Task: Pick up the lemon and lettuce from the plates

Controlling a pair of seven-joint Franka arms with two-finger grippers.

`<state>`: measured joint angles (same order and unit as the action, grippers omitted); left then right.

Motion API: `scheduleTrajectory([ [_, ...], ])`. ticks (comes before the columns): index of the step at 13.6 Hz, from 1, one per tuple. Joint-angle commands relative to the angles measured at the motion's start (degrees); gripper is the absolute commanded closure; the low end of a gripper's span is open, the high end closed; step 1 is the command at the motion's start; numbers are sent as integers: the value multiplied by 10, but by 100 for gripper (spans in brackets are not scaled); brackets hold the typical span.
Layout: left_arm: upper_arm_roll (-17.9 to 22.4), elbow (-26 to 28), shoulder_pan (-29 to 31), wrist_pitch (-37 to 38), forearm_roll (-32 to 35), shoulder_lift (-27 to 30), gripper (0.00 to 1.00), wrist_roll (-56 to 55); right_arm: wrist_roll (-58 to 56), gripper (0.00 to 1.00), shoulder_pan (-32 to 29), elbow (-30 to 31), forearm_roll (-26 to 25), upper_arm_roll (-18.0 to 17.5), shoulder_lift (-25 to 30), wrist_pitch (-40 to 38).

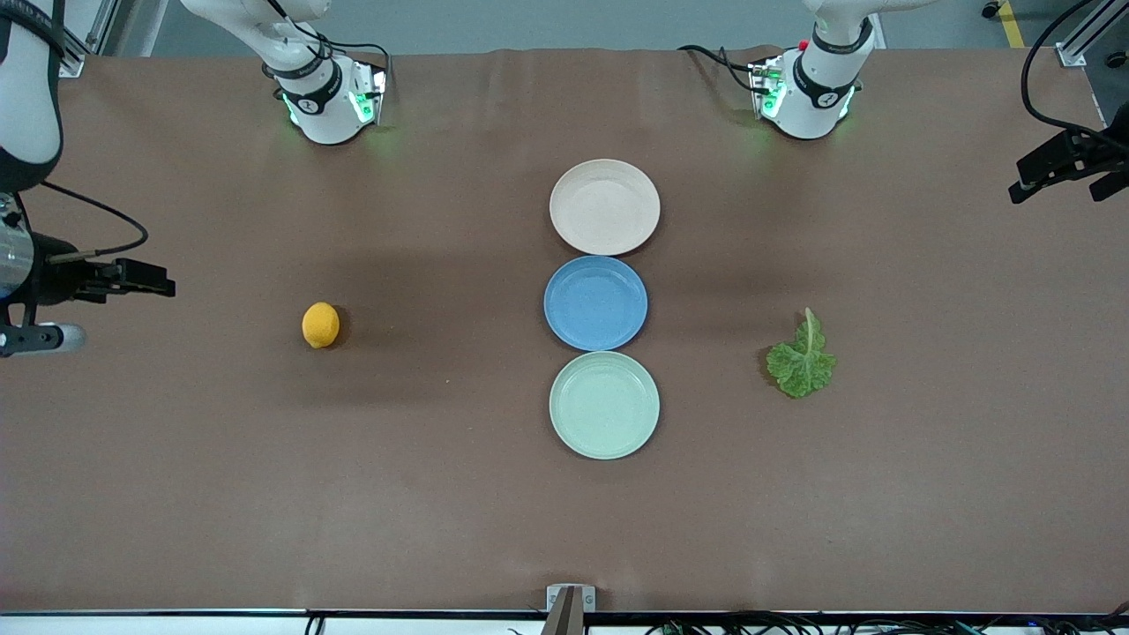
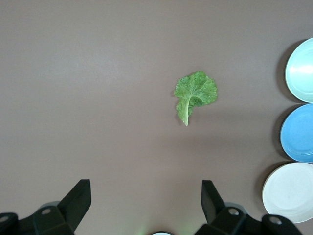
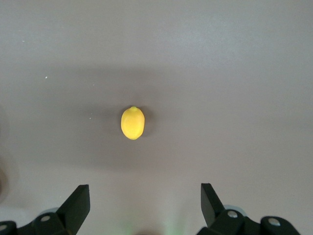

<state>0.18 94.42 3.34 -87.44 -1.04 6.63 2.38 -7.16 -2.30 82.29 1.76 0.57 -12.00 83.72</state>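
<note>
Yellow oval lemon point(image 1: 320, 324) (crinkled green lettuce point(image 1: 801, 361) apart).

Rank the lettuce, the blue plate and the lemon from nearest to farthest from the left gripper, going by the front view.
From the left gripper, open at the left arm's end of the table:
1. The lettuce, toward the left arm's end.
2. The blue plate, mid-table, between the white plate and green plate.
3. The lemon, toward the right arm's end.
</note>
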Motion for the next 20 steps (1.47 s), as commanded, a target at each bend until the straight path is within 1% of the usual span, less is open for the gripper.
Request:
scheduleTrajectory([
  [1,62,-14,-65,14,2,-8,1,3,0,0,-2,66,-2,-2,69,9],
  [3,69,-14,-83,12,2,-16,1,-2,0,0,-1,95,-4,5,102,18],
  [5,81,-16,-101,-7,2,-31,1,-4,-1,0,8,109,-4,15,123,19],
  [8,81,-16,-100,-36,0,-40,1,-4,-1,0,17,130,-10,15,152,23],
  [11,80,-29,-93,-41,-8,-46,1,-4,0,0,24,136,-12,14,160,28],
  [15,79,-28,-90,-39,-8,-46,1,-4,0,0,25,147,-12,10,166,42],
  [17,73,-29,-77,-38,-8,-45,1,-3,-1,0,25,174,-12,9,187,66],
  [19,55,-29,-61,-38,-8,-45,1,-3,0,0,25,180,-12,8,191,74],
  [20,39,-29,-46,-38,-8,-44,1,-3,-1,0,25,179,-12,8,191,74],
])
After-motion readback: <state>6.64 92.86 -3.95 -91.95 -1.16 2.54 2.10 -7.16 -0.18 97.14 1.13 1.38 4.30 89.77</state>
